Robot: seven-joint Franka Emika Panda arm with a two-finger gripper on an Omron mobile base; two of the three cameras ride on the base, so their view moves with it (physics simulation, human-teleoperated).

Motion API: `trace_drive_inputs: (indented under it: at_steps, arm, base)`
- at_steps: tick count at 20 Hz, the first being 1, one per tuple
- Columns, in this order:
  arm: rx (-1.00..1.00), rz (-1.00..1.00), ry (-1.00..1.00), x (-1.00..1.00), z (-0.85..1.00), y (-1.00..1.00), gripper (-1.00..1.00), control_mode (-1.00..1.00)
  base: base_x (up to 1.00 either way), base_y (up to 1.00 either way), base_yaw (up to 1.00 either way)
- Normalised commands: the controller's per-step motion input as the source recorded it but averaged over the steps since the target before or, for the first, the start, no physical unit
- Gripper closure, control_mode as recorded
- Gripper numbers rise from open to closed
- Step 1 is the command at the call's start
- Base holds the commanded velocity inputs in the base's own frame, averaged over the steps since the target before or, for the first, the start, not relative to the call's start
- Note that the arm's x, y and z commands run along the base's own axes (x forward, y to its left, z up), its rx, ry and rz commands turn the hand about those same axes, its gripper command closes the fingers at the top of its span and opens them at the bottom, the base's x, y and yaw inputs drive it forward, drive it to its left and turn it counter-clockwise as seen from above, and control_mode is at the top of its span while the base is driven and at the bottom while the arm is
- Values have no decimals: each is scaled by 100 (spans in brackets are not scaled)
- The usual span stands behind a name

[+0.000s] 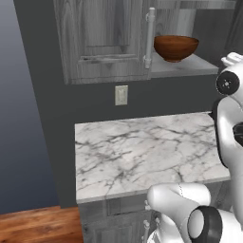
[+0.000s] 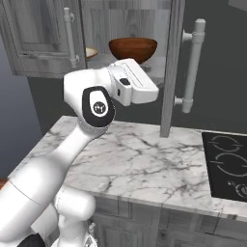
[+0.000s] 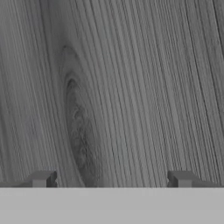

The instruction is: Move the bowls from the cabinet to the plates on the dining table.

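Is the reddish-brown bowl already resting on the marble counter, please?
No, the reddish-brown bowl sits on the shelf of the open cabinet, above the counter.

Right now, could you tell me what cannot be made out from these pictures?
- Beige bowl: right base view, a sliver shows; the left cabinet door hides the rest.
- Wooden bowl: its base sits behind the white arm.
- Stove: cut off by the right edge.
- End effector: hand view, open, fingertips facing grey woodgrain; which surface is unclear.
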Motion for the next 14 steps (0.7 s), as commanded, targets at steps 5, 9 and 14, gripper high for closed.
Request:
trace_drive_inputs:
  at_steps: [5,9,14]
  arm:
    - [1,9,-3,12,-22,-38,-100,-100]
    - [2,8,-3,9,-17,-35,-100,-100]
    - [-1,1,-2,-26,-7,37,-100,-100]
  base:
    - [0,0,0]
    - [0,0,0]
    - [0,0,0]
